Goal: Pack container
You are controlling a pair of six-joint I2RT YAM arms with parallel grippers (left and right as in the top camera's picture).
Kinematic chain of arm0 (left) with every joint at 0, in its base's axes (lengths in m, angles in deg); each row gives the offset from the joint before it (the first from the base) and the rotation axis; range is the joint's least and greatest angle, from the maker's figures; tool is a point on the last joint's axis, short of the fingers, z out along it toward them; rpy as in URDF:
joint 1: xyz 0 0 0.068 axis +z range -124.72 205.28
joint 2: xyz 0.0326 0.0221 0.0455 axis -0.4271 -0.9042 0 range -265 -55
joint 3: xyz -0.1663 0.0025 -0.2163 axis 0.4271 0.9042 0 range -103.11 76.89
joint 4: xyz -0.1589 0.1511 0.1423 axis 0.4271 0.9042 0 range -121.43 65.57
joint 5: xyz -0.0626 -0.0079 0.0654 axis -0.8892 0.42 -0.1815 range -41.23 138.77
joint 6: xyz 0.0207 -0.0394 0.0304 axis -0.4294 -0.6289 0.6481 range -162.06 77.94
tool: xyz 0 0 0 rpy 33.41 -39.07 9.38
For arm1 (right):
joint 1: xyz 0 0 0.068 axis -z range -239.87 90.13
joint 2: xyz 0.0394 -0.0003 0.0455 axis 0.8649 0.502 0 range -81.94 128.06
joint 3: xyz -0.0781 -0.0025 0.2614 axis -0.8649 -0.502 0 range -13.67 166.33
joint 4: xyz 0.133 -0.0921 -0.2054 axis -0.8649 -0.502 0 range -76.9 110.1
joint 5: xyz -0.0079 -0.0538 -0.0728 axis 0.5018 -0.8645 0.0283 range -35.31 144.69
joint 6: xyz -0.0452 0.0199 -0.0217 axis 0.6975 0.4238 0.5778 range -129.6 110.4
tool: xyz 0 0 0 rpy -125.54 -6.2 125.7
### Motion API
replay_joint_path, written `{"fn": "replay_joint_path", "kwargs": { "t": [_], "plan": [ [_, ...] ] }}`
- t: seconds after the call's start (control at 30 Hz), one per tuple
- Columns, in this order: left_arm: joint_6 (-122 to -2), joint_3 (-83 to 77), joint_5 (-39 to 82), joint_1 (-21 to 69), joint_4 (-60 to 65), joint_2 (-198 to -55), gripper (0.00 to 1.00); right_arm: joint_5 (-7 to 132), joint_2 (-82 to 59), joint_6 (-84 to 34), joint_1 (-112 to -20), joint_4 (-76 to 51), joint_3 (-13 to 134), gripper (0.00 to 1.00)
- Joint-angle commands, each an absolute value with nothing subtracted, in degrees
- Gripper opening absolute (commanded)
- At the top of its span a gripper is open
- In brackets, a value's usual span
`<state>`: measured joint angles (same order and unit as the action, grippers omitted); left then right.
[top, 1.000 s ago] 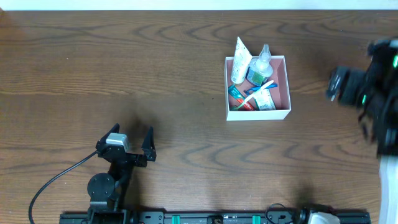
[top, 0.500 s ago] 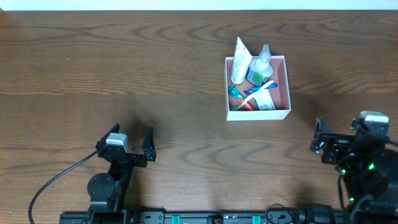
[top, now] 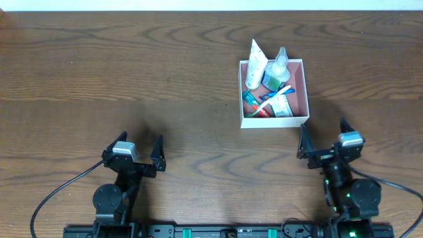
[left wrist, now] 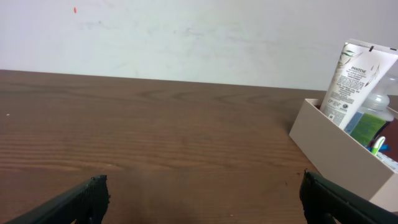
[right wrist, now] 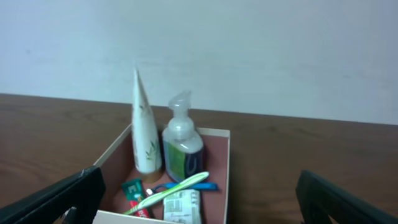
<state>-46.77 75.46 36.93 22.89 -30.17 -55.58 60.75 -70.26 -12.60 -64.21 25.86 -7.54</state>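
Observation:
The container [top: 301, 92] is a square white-walled box with a pink inside, at the table's right centre. It holds a white tube [top: 255, 64], a clear pump bottle [top: 276, 68], a green toothbrush [right wrist: 177, 186], a blue item, a white packet and a red-green tube. It also shows in the right wrist view [right wrist: 222, 168] and at the right edge of the left wrist view [left wrist: 336, 152]. My left gripper [top: 135, 151] is open and empty at the front left. My right gripper [top: 322, 135] is open and empty just in front of the container.
The dark wood table [top: 132, 73] stretches to a pale wall at the back. A black cable [top: 56, 195] runs from the left gripper's wrist down to the front left corner.
My right arm has swung from the far right edge down and leftward to the front, and is still moving just before the container. The left arm has not moved.

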Motion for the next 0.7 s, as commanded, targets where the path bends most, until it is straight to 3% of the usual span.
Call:
{"fn": "replay_joint_path", "kwargs": {
  "t": [0.0, 0.43, 0.67],
  "plan": [
    [-46.88, 76.66, 36.13, 23.13, -28.53, -55.23, 0.98, 61.39, -72.56, -12.54, -65.15, 27.02, -9.83, 0.99],
    [-46.88, 76.66, 36.15, 23.13, -28.53, -55.23, 0.98, 62.13, -80.88, -12.54, -65.17, 25.64, -13.37, 0.99],
    [-46.88, 76.66, 36.13, 23.13, -28.53, -55.23, 0.98, 62.33, -81.67, -12.56, -65.17, 19.02, -13.37, 0.99]
  ]
}}
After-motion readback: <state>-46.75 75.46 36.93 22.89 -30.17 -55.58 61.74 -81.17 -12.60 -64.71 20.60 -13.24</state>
